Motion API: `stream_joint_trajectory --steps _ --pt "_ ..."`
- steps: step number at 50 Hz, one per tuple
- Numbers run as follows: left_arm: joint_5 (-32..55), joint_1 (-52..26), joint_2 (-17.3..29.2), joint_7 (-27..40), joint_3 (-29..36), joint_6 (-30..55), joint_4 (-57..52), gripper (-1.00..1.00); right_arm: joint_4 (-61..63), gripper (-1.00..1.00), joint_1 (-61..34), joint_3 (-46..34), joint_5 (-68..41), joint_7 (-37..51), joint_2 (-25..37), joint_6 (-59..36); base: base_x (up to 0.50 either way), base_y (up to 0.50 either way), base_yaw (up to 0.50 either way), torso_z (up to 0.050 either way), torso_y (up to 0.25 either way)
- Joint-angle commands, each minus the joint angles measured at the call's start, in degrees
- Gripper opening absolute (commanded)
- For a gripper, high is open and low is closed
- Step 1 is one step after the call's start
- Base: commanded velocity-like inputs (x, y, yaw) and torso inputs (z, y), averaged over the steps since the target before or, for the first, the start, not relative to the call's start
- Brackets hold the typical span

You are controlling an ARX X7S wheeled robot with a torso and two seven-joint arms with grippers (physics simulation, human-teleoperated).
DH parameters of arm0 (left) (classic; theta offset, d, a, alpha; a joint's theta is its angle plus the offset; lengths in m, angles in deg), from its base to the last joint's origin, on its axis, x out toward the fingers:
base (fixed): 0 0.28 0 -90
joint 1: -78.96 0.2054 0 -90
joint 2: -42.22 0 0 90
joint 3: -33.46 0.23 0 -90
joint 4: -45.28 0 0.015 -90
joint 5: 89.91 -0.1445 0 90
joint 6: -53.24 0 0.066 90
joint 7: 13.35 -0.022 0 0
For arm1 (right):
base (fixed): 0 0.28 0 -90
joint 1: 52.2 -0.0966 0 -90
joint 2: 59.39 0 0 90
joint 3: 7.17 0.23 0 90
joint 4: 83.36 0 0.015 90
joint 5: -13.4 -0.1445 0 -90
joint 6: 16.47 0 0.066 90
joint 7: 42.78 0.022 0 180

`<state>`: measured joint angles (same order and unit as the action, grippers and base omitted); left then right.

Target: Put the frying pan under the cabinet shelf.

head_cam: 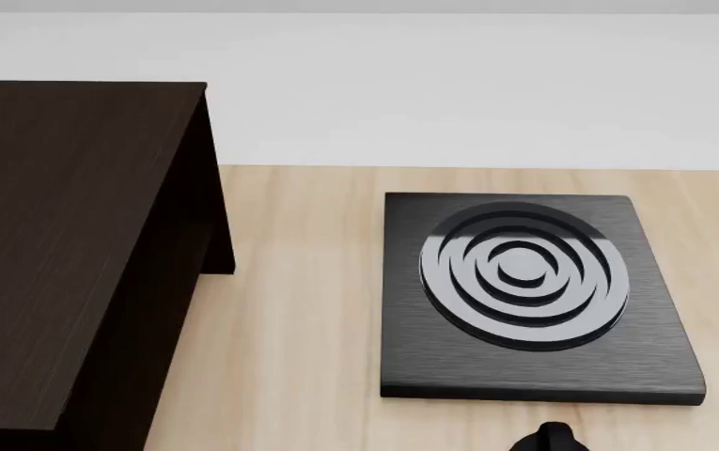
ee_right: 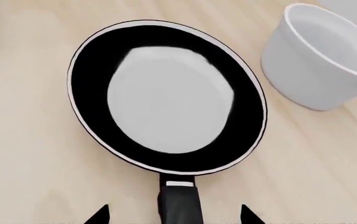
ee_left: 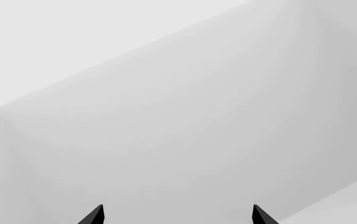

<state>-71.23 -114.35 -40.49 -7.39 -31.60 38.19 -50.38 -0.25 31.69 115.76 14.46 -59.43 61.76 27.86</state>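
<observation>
The frying pan (ee_right: 165,98) lies flat on the wooden table in the right wrist view, round and black with a thin pale rim and a glossy inside. Its black handle (ee_right: 179,200) runs back between the fingertips of my right gripper (ee_right: 175,215), which is open and straddles the handle without touching it. The cabinet shelf (head_cam: 77,244) is the large dark brown unit at the left of the head view. My left gripper (ee_left: 177,215) is open with nothing between its fingertips, facing pale walls. The pan does not show in the head view.
A black square plate with concentric rings (head_cam: 528,296) lies on the light wooden table (head_cam: 296,310) right of the cabinet shelf. A white bowl (ee_right: 318,58) stands close beside the pan. A small dark knob shows at the head view's lower edge.
</observation>
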Motion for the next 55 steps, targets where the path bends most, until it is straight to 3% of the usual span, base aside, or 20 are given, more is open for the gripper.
stream_joint_trajectory --steps 1,20,55 --pt "0.29 -0.18 -0.48 0.19 0.27 -1.29 1.15 1.0 -3.0 1.0 -0.49 -0.34 -0.09 0.31 -0.29 1.6 0.0 0.0 0.0 0.0 0.0" --pt "1.18 -0.86 -0.7 0.95 0.54 -0.33 0.47 1.0 -10.7 1.0 -0.59 0.53 -0.87 0.68 -1.16 7.83 0.0 0.0 0.0 0.0 0.0" --pt "2.74 -0.54 -0.82 2.48 0.32 -0.15 -0.02 1.0 -13.86 1.0 0.8 2.77 -1.82 0.59 -0.8 9.49 0.0 0.0 0.0 0.0 0.0"
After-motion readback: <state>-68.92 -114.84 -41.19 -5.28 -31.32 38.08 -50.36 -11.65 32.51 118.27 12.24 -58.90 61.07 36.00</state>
